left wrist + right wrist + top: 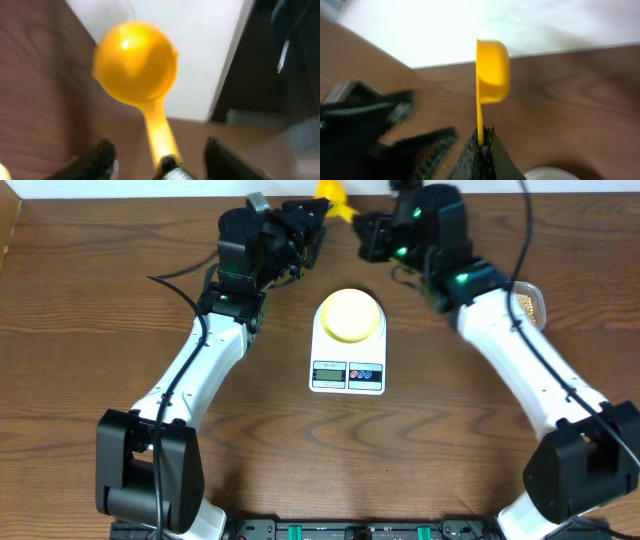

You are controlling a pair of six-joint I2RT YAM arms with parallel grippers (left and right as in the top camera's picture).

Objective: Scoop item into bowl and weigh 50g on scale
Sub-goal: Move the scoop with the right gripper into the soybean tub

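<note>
Yellow scoop (492, 70) pinched in R claw (480, 134), bowl (350, 315) on scale (348, 355) near

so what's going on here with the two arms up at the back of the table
The right tool is shut on the handle of a yellow scoop, holding it up near the table's far edge. The left tool is open, its fingers on either side of the same handle without gripping it. The pale bowl sits on the white scale in the middle of the table, and neither arm is touching it.
</note>
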